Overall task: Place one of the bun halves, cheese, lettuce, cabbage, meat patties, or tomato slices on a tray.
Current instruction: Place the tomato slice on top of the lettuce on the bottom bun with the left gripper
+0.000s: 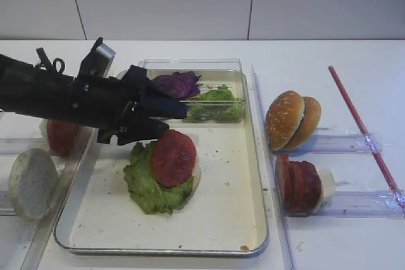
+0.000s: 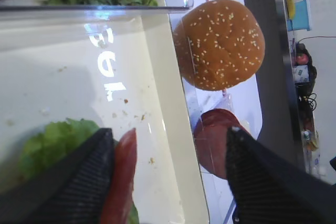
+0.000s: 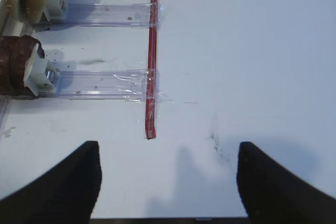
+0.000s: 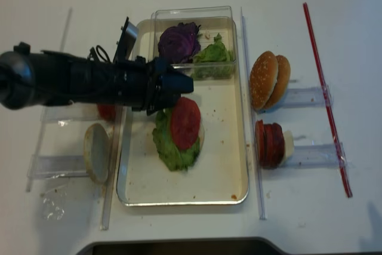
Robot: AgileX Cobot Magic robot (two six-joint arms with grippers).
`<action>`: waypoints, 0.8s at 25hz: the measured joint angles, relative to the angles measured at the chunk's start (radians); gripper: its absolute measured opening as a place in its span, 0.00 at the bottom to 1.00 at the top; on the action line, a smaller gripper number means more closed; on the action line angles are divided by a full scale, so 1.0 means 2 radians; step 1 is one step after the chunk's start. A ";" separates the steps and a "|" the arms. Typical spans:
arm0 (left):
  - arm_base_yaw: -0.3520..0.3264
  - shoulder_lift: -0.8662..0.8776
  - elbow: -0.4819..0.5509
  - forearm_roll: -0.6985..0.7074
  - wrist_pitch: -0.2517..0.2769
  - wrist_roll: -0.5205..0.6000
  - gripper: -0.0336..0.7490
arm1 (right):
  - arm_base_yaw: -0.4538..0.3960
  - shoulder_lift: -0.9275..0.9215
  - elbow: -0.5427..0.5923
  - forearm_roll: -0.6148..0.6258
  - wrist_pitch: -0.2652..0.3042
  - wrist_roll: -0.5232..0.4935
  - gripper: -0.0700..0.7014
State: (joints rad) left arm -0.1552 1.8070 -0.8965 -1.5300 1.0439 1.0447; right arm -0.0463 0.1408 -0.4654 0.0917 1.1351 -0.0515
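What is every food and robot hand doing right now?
Tomato slice: lying flat on the lettuce.
Lettuce: spread on a bun half on the tray, under the tomato.
Tray: flat on the table.
Cabbage: in the clear box.
Two bun halves: standing on edge, right of the tray.
Meat patties: stacked on edge.
Left gripper: open, above the tomato.
Right gripper: open, holding nothing.

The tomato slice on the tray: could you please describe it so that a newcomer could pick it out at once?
Find the silver tray in the middle of the table. On a bun half in it lies a ruffled lettuce leaf, and the tomato slice rests on top of it, by the left gripper. It is flat and pinkish-red, unlike the darker meat patties standing right of the tray.
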 joint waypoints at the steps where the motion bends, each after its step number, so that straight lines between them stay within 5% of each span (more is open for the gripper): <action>1: 0.000 0.000 -0.001 0.000 0.000 0.000 0.58 | 0.000 0.000 0.000 0.000 0.000 0.000 0.80; 20: 0.010 -0.015 -0.038 0.079 -0.021 -0.037 0.58 | 0.000 0.000 0.000 0.000 0.000 0.001 0.80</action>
State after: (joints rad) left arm -0.1350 1.7773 -0.9718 -1.3721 1.0023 0.9700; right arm -0.0463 0.1408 -0.4654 0.0917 1.1351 -0.0497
